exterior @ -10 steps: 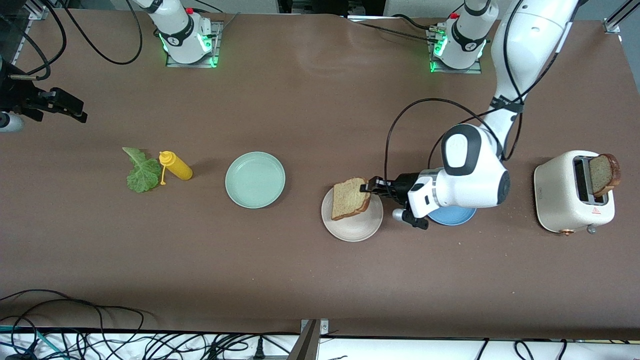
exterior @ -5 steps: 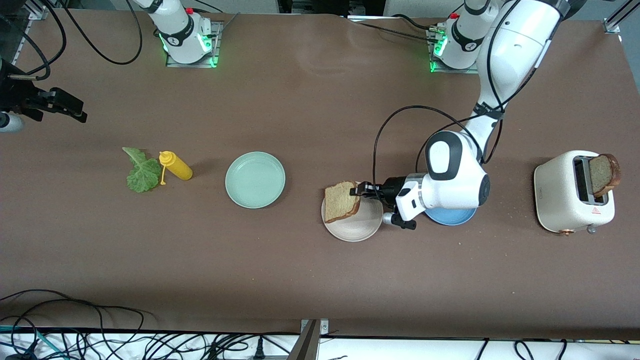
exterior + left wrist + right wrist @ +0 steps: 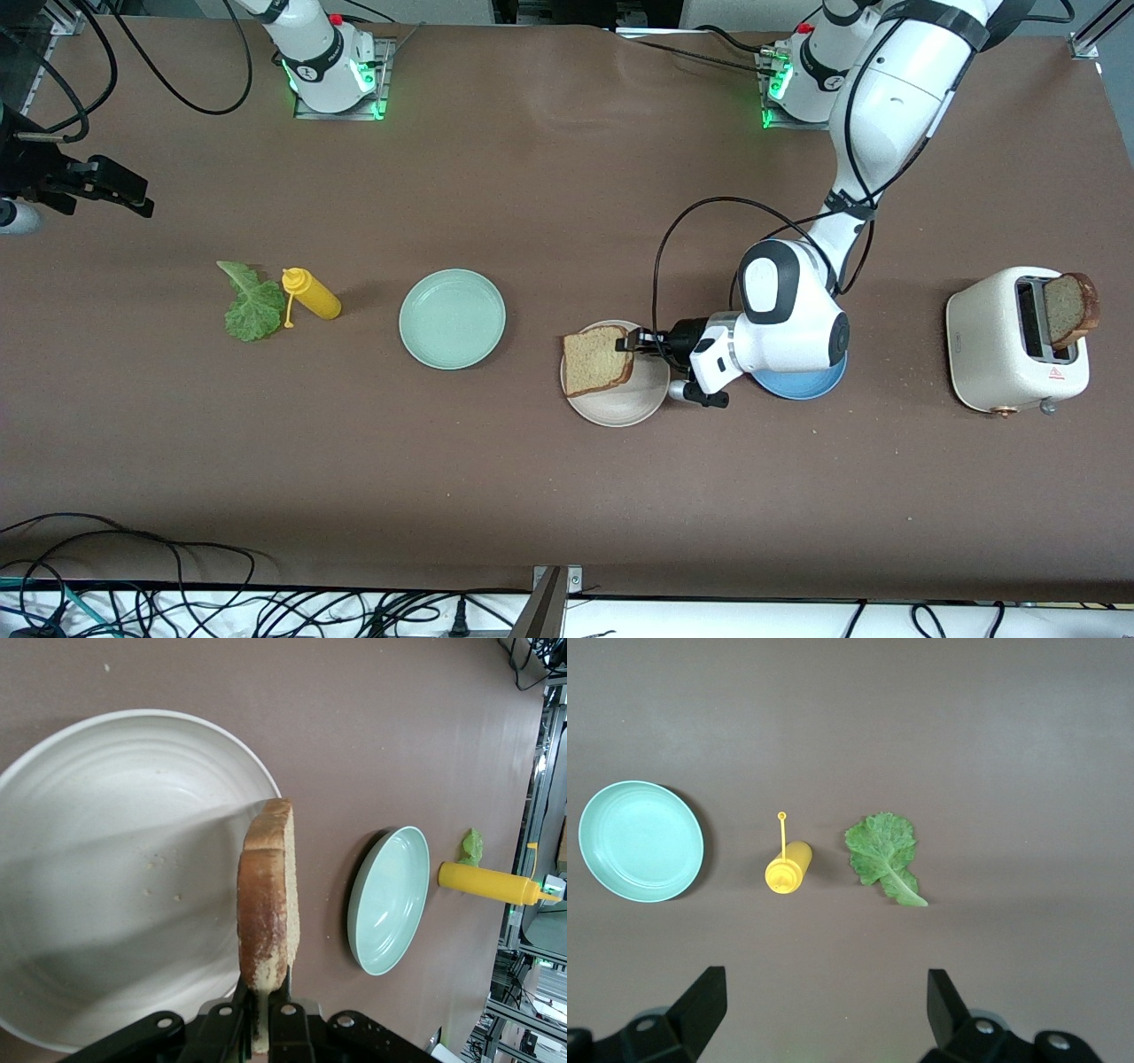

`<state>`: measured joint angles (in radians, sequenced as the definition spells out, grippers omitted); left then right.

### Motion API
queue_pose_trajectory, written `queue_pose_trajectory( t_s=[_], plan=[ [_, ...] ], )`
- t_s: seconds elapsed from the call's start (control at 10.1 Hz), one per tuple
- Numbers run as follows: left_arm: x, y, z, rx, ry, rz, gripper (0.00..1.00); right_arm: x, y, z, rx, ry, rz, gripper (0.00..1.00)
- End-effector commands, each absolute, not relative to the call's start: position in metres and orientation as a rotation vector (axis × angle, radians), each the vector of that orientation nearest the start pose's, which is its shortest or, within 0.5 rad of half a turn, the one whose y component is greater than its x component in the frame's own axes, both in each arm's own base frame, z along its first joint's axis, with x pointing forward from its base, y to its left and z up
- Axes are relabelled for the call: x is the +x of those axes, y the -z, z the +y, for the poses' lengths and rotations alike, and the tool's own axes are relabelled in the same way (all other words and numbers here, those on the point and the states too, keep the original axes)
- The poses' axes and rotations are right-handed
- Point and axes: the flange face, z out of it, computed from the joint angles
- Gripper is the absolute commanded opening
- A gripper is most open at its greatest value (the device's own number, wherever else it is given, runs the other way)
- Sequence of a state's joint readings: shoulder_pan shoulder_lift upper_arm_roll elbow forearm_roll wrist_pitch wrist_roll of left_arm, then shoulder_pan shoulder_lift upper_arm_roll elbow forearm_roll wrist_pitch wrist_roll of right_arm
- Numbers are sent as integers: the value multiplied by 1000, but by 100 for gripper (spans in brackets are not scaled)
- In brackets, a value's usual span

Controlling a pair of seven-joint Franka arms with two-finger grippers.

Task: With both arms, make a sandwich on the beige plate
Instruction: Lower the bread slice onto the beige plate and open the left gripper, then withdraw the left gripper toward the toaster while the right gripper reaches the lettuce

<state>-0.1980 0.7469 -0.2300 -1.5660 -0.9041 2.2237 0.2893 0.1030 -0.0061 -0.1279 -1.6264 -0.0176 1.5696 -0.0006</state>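
A: Bread slice [image 3: 598, 360] is clenched by its edge in the left gripper [image 3: 634, 342], held over the beige plate [image 3: 620, 403], not yet laid down.

B: So the first layer is in hand. What does the next move call for?

A: I'd judge lowering it flat onto that plate, then letting go. The lettuce leaf [image 3: 249, 304] lies well apart from the plate, toward the right arm's end, beside a yellow squeeze bottle [image 3: 311, 295]; a mint-green plate [image 3: 452, 318] sits between.

B: And the right gripper [image 3: 824, 1001]?

A: Waiting with fingers spread, empty, above the lettuce area.

B: The bench [image 3: 532, 496]?

A: Brown matte. A toaster [image 3: 1014, 341] holds a second slice [image 3: 1070, 308]; cables [image 3: 133, 567] crowd the near edge.
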Motion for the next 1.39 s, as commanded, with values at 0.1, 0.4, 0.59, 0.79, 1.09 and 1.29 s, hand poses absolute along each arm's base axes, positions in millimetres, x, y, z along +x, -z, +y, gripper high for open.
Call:
queue_pose_trajectory(
  t_s=[0.1, 0.4, 0.59, 0.79, 1.09, 1.29],
  plan=[
    [647, -217, -288, 2348, 150, -112, 0, 547, -605, -22, -3155, -88, 65, 100],
    [646, -208, -282, 2414, 157, -185, 89, 551, -606, -12, -3143, -56, 43, 100],
    [646, -205, -278, 2441, 161, -203, 100, 552, -597, -9, -3144, -84, 26, 100],
    [648, -209, -273, 2491, 153, -255, 100, 562, -562, -7, -3168, -245, 11, 100],
    [655, -234, -259, 2628, 121, -337, 100, 582, -523, -16, -3169, -265, 22, 100],
    [658, -262, -247, 2751, 117, -399, 100, 588, -485, -30, -3178, -250, 55, 100]
  ],
)
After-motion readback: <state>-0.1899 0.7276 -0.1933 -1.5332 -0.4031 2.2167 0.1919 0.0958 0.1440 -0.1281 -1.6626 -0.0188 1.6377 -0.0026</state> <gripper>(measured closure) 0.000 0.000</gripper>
